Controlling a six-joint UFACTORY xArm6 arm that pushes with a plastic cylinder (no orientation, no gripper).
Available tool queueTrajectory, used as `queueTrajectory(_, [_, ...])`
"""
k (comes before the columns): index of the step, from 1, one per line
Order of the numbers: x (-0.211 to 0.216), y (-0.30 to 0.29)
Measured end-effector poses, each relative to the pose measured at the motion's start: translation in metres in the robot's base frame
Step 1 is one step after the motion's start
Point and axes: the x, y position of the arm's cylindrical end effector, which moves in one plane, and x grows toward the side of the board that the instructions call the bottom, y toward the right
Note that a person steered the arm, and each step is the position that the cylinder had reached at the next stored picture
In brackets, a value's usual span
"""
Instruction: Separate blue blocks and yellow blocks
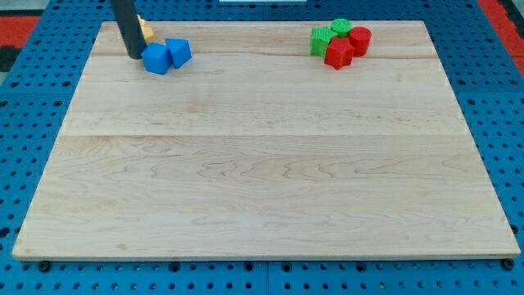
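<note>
Two blue blocks sit touching near the view's top left: a blue block (155, 59) and, to its right, a blue block (178, 52) of angular shape. A yellow block (146, 30) shows only partly behind the dark rod, just above and left of the blue ones; its shape cannot be made out. My tip (135, 55) rests on the board right at the left side of the left blue block, between it and the yellow block.
A tight cluster lies near the view's top right: a green block (321, 39), a green cylinder (341, 27), a red block (338, 54) and a red cylinder (359, 39). The wooden board (262, 164) lies on a blue pegboard.
</note>
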Motion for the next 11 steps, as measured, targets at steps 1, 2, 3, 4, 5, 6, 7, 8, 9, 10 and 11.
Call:
queueTrajectory(1, [-0.002,0.015])
queueTrajectory(2, [-0.007,0.027])
queueTrajectory(3, [-0.027,0.034])
queueTrajectory(4, [-0.032,0.048])
queueTrajectory(5, [-0.031,0.075])
queueTrajectory(6, [-0.007,0.076])
queueTrajectory(7, [0.018,0.077])
queueTrajectory(8, [0.015,0.11])
queueTrajectory(9, [-0.012,0.12])
queueTrajectory(10, [-0.051,0.082])
queueTrajectory(11, [-0.059,0.012])
